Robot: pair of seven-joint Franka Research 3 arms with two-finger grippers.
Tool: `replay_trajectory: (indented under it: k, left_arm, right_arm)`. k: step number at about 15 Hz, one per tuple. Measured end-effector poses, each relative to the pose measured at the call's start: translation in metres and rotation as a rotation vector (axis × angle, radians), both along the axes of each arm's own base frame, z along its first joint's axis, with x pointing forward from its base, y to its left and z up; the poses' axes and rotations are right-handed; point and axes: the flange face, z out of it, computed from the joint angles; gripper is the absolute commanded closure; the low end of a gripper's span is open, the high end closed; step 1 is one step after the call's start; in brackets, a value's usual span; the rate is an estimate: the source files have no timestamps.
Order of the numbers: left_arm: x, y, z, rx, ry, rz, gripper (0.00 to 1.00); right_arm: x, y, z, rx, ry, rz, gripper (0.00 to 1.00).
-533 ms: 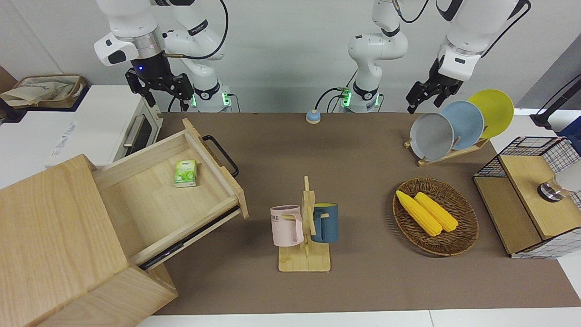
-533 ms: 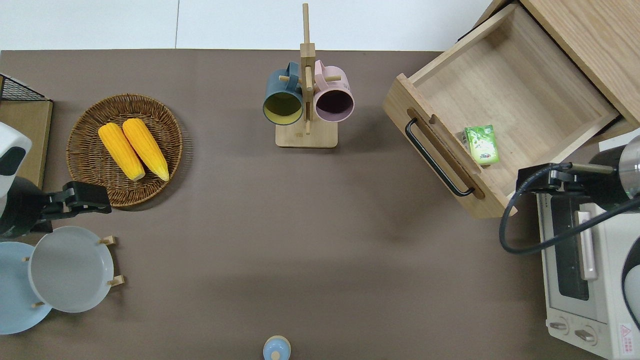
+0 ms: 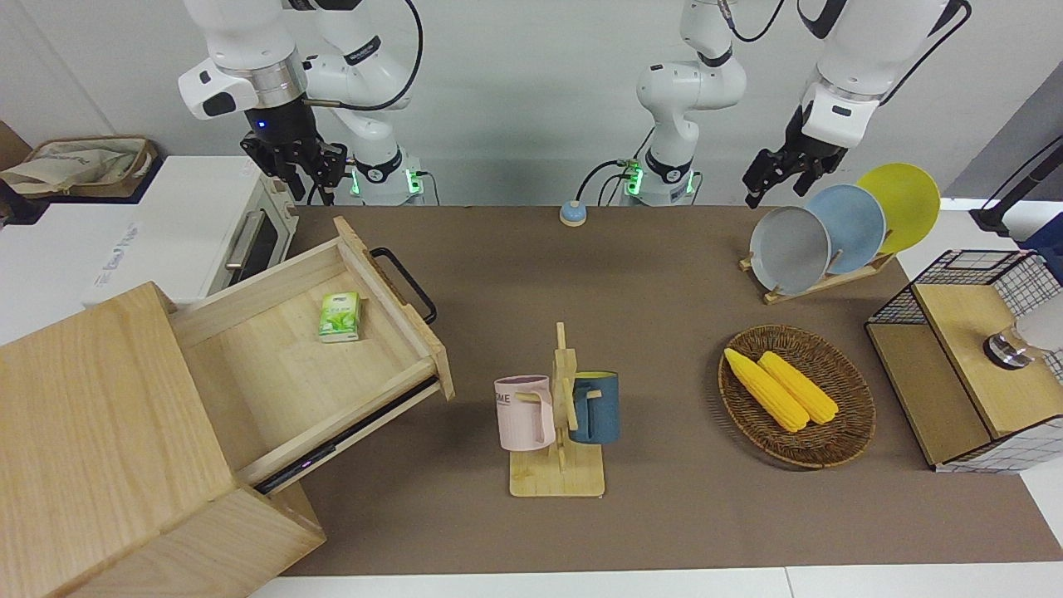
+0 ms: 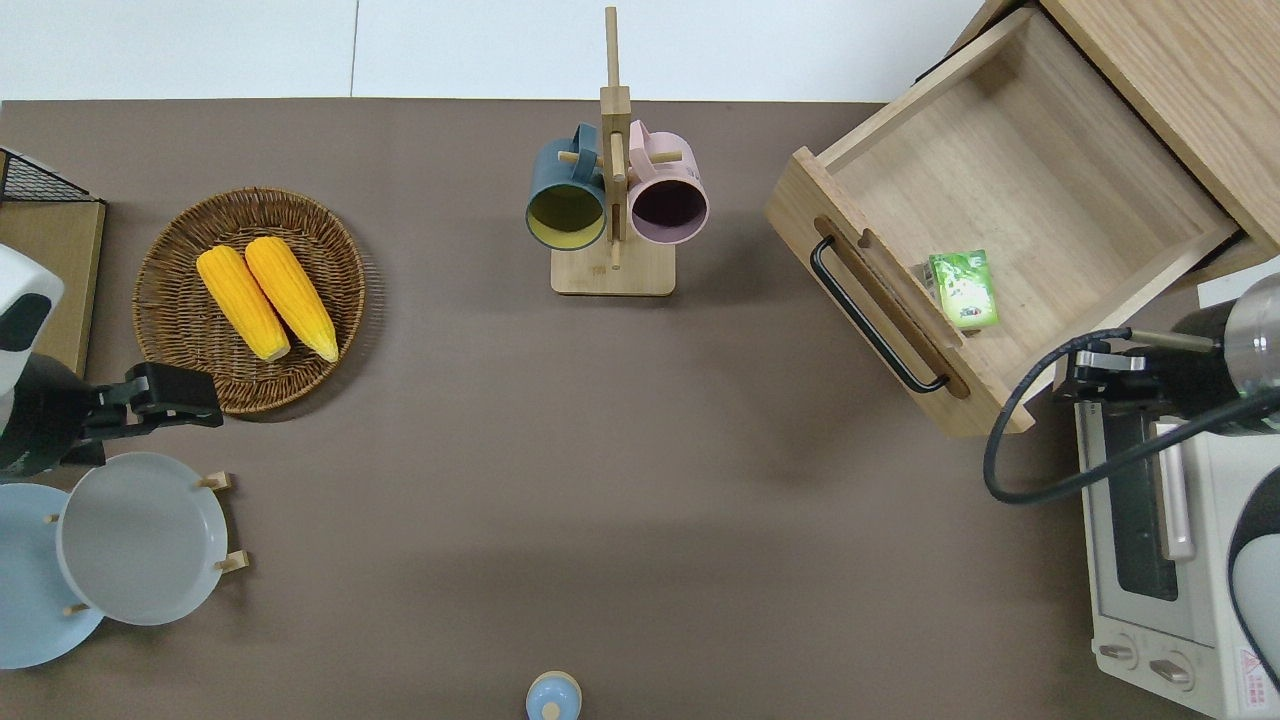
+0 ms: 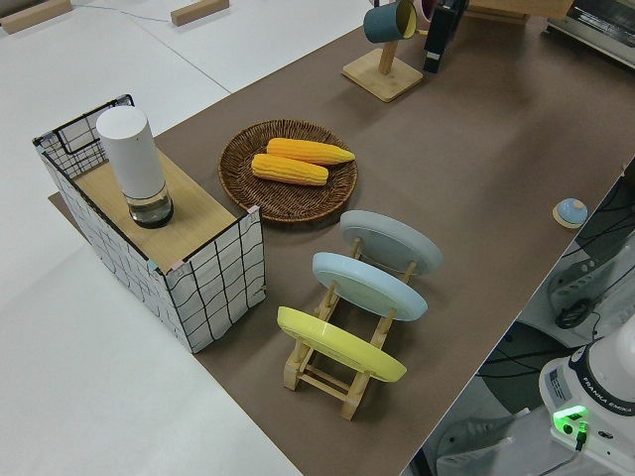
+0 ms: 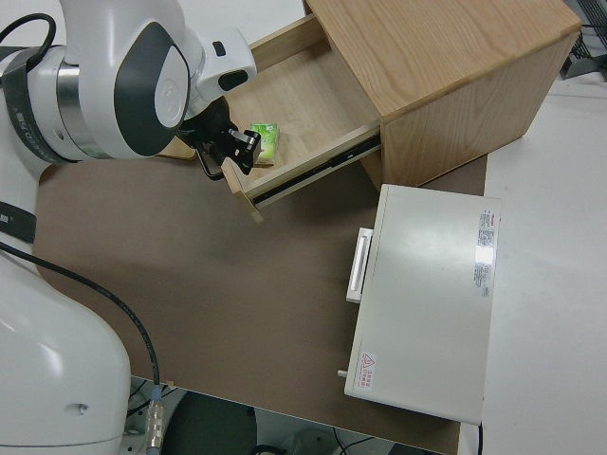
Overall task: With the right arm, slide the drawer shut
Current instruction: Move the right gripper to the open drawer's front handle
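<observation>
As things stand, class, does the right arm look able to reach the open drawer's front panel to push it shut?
Probably yes: the right gripper hangs beside the drawer front's corner, high in front of the toaster oven, with nothing between them.

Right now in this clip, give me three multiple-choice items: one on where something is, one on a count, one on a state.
1. Where is the green packet?
A. in the open drawer
B. in the wicker basket
C. on the toaster oven

2. How many plates stand in the plate rack?
A. two
B. three
C. four

3. What is the drawer's state?
A. pushed fully shut
B. pulled out
C. lifted out of the cabinet

Answers:
1. A, the packet lies on the drawer floor near the handle.
2. B, grey, blue and yellow plates stand in the rack.
3. B, its inside is open to view and its front stands clear of the cabinet.
</observation>
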Motion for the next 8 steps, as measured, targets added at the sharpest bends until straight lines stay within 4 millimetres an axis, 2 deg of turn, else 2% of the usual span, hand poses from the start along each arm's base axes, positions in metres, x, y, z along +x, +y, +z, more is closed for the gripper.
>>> replay_trajectory:
  k: [5,8]
  left_arm:
    - [0.0,0.0,0.0,0.0,0.0,0.0,0.01]
    - [0.0,0.0,0.0,0.0,0.0,0.0,0.01]
  right_arm:
    - [-0.0023,0.0031,-0.0013,-0.002,0.017,-0.025,0.856]
    - [-0.0036,0.0099,-0.0016,0.013,0.022,-0.091,0.913]
